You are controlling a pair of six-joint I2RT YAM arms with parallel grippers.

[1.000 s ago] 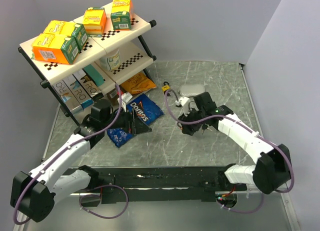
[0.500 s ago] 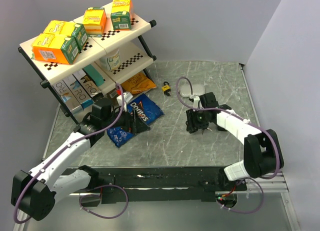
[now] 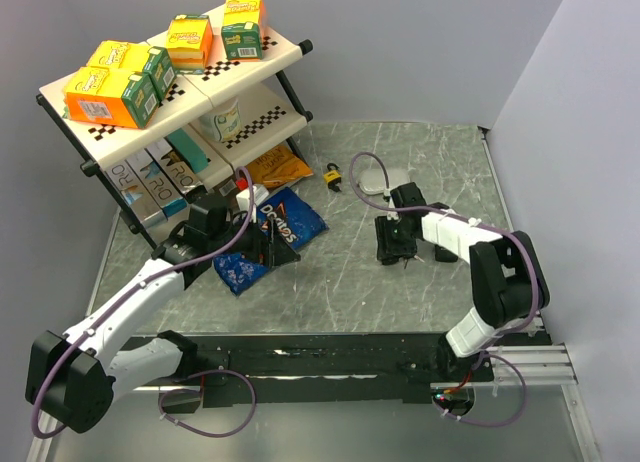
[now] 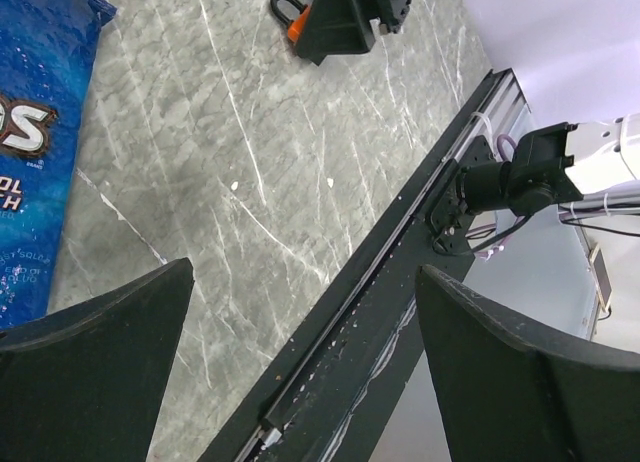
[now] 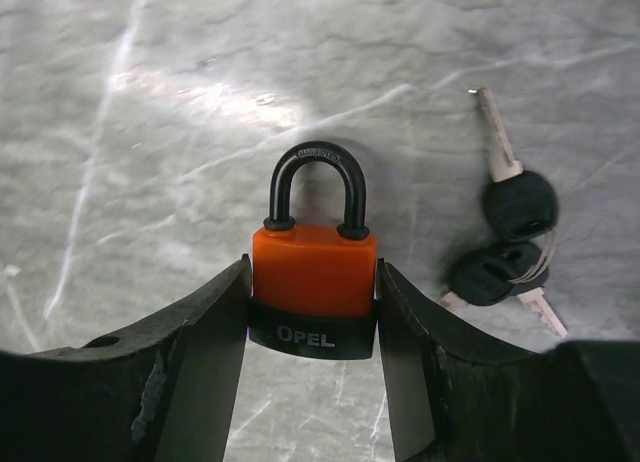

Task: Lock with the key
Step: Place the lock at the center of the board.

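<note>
Reaching up from lower left, the left arm has its jaws spread wide, empty. Centre right, the right arm folds back, jaws clamping the padlock; the key lies on the counter just right of it.

Left pincer spread wide above marble table.

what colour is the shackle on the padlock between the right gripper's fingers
Black shackle on the orange-bodied padlock; shows best in the right wrist view.
</note>
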